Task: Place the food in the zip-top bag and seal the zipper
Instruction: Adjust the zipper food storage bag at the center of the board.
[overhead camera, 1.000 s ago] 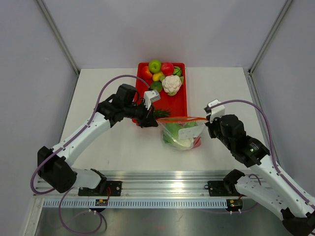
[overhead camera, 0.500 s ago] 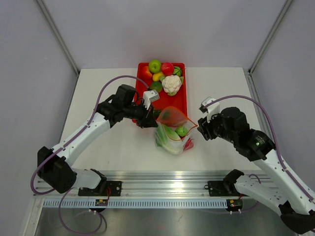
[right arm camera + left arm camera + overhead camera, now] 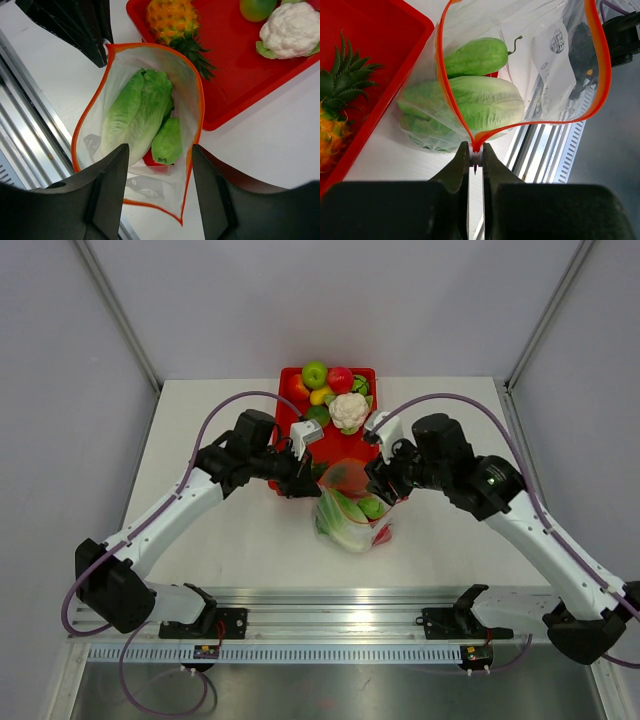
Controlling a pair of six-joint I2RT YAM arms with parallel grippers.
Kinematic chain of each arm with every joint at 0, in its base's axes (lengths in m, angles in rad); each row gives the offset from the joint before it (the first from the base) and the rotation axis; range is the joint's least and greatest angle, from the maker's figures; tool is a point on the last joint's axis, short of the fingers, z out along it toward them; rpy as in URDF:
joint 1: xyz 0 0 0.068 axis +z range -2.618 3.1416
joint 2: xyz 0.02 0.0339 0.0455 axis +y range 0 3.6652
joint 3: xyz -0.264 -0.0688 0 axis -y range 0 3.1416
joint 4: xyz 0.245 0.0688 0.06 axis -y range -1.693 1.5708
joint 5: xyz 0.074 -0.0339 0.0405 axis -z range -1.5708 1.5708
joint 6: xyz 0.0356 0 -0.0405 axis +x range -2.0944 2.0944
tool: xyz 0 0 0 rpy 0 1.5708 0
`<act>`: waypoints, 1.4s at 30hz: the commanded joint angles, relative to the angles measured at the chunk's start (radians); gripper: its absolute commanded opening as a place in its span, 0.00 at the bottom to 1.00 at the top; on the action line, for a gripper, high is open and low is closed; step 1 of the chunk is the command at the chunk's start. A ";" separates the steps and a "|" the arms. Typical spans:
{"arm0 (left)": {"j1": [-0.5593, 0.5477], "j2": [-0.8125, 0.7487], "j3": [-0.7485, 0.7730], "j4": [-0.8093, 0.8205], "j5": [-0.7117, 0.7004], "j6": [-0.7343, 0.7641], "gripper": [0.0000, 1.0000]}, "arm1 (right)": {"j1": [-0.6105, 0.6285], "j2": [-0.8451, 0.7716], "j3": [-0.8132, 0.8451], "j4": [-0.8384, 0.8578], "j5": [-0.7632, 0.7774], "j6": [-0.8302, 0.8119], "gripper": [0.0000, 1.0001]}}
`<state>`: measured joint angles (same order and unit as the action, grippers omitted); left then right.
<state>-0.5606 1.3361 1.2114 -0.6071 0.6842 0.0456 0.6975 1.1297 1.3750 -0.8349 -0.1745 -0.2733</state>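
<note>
Pinching one corner of the thin orange-red zipper strip [image 3: 442,75], the left pincer [image 3: 476,152] is clamped narrow. The clear crinkly zip-top bag [image 3: 350,510] sits on the white counter [image 3: 280,550] just beside the red rectangular tray [image 3: 365,445], mouth gaping, with leafy green lettuce [image 3: 480,102] and a short green cucumber [image 3: 475,56] inside. The right pincer [image 3: 160,155] hangs wide above it, gripping nothing. With only one corner held, the strip could buckle under pressing and seal only partly.

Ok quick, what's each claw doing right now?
Left claw: closed, pinching the zipper end of the bag.
Right claw: open, holding nothing, over the bag.
</note>
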 commanded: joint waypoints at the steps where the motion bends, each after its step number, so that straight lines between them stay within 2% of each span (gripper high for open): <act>1: 0.005 -0.026 0.051 0.007 0.032 0.000 0.00 | 0.027 0.077 0.041 0.077 0.015 -0.043 0.61; 7: 0.005 -0.040 0.042 -0.008 0.054 0.033 0.00 | 0.027 0.177 0.033 0.197 0.050 -0.043 0.60; 17: 0.005 -0.040 0.054 -0.043 0.097 0.091 0.00 | 0.027 0.304 0.064 0.253 -0.020 -0.023 0.49; 20: 0.005 -0.040 0.062 -0.046 0.095 0.092 0.00 | 0.028 0.312 0.047 0.284 -0.039 -0.012 0.41; 25: 0.005 -0.037 0.076 -0.051 0.097 0.108 0.00 | 0.027 0.242 -0.040 0.394 -0.069 0.009 0.00; 27: 0.005 -0.037 0.074 -0.056 0.126 0.128 0.16 | 0.027 0.219 -0.071 0.439 -0.076 0.014 0.00; 29: 0.005 -0.035 0.070 -0.065 0.167 0.157 0.39 | 0.026 0.190 -0.105 0.454 -0.086 0.013 0.00; 32: 0.005 -0.055 0.044 -0.034 0.137 0.172 0.54 | 0.019 0.163 -0.139 0.470 -0.123 0.013 0.00; 37: 0.005 -0.169 -0.104 0.085 0.019 0.224 0.64 | -0.021 0.124 -0.189 0.508 -0.184 0.039 0.00; 42: 0.007 -0.403 -0.335 0.351 -0.072 0.261 0.70 | -0.047 0.120 -0.209 0.522 -0.235 0.052 0.00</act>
<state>-0.5587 1.0424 0.9585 -0.4789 0.6895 0.2634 0.6636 1.2743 1.1732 -0.3775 -0.3565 -0.2386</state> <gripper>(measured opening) 0.678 0.009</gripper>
